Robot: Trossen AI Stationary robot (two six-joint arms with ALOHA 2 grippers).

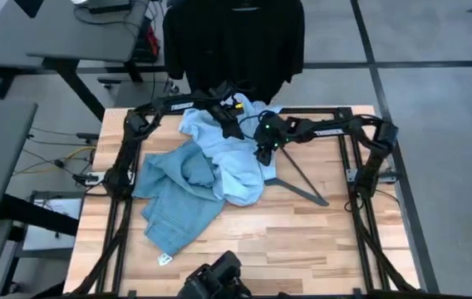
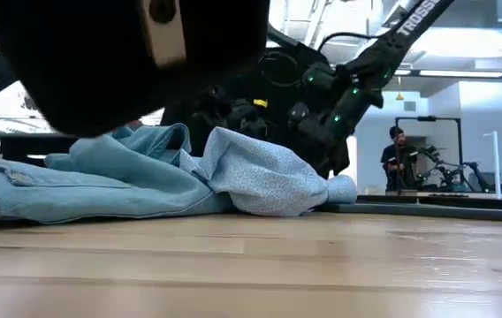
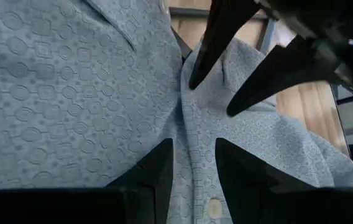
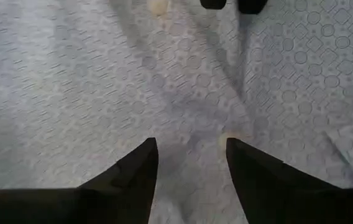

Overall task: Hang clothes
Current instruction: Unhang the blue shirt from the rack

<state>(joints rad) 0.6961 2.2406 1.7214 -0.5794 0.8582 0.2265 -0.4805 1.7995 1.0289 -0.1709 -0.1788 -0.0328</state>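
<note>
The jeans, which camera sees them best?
The high view: the jeans lie spread on the table's left part, partly under the pale shirt. The low view shows them only edge-on. Both wrist views show just shirt fabric.

3 garments are counted: 1 black t-shirt (image 1: 234, 41) hung beyond the far edge of the table, 1 pale blue patterned button shirt (image 1: 236, 158) and 1 pair of light blue jeans (image 1: 176, 203), both heaped on the table. 2 dark arms are seen, each ending in 1 gripper: the left gripper (image 1: 229, 124) and the right gripper (image 1: 263, 152). 1 dark hanger (image 1: 301, 183) is counted on the wood. 2 buttons are seen on the shirt (image 4: 156, 6). 1 person (image 2: 397, 159) is counted in the room behind.
</note>
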